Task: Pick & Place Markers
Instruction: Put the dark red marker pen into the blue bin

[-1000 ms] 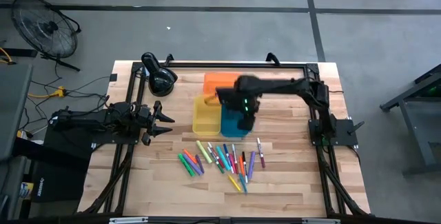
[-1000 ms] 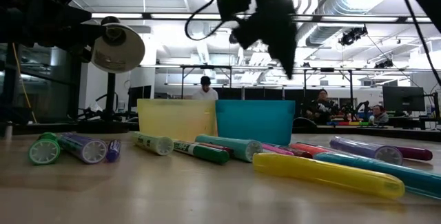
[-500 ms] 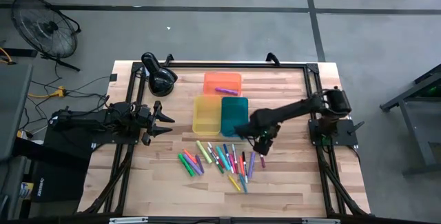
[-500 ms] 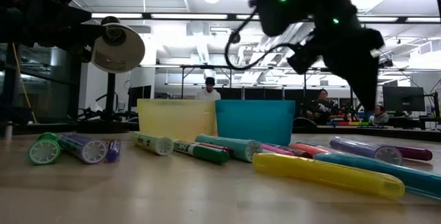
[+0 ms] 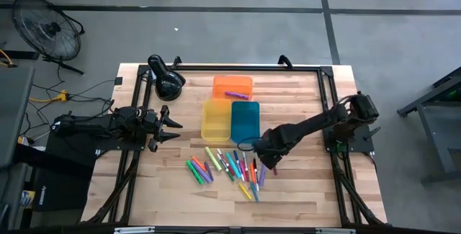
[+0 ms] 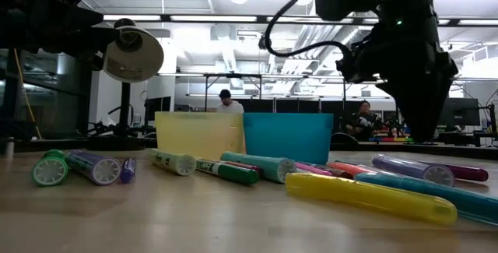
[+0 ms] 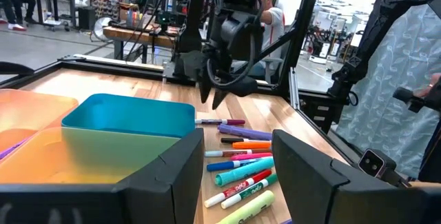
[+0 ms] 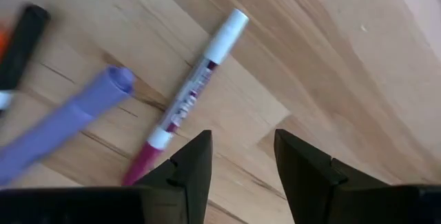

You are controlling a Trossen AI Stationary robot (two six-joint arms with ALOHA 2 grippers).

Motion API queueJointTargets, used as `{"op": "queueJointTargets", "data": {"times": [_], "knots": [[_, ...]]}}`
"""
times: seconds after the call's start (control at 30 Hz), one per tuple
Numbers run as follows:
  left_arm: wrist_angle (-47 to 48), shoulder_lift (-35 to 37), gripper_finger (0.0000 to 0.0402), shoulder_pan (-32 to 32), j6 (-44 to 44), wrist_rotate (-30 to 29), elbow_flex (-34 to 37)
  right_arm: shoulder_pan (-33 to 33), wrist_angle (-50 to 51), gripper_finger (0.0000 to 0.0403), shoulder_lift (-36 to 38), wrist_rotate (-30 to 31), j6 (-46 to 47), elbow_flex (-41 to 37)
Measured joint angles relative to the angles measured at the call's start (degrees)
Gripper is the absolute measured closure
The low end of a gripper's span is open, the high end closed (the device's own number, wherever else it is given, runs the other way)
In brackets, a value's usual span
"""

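Right gripper [image 8: 238, 158] descending on the pink-and-white marker [image 8: 187, 101], fingers apart and empty.
Fingers [image 8: 189, 162] hung just beside the marker's pink end, not yet straddling it; a good grasp likely needed a shift over the barrel's middle, fingers set across it, clear of the purple marker [image 8: 65, 124] lying near. The marker lay flat on the surface [image 5: 302, 191] at the right edge of the marker pile [image 5: 230, 168], near the blue tray [image 5: 245, 121]. Left gripper [image 5: 169, 126] waited apart at left, fingers spread.
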State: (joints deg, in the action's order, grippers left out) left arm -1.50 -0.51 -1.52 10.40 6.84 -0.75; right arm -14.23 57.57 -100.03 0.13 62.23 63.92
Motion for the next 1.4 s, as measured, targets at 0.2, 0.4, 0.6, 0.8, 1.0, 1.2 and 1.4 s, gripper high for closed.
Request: {"op": "queueJointTargets", "data": {"times": [0.2,0.4,0.6,0.8,1.0,1.2,1.4], "knots": [[0.0,0.01,0.0232,0.0,0.01,0.01,0.0,-1.47,-3.4,0.0258,0.0,1.4,5.49,0.0],[0.0,0.01,0.0232,0.01,-0.01,0.01,0.0,-2.5,-3.97,0.0258,0.0,5.3,10.38,0.0],[0.0,0.01,0.0232,0.0,0.0,0.01,0.0,-3.06,-5.52,0.0258,-0.02,6.41,12.34,0.0],[0.0,0.01,0.0232,0.0,-0.01,0.01,0.0,-3.28,-6.07,0.0259,-0.2,5.95,12.49,0.0],[0.0,0.01,0.0232,0.0,-0.01,0.01,0.0,-3.33,-6.57,0.0259,-3.03,3.83,12.51,-0.02],[0.0,0.0,0.0232,0.0,0.0,0.0,0.0,-3.35,-7.04,0.0259,-3.87,3.53,12.47,-0.04],[0.0,0.01,0.0232,0.0,0.0,0.0,0.0,-3.46,-8.08,0.0259,-4.08,3.05,12.55,-0.04]]}}
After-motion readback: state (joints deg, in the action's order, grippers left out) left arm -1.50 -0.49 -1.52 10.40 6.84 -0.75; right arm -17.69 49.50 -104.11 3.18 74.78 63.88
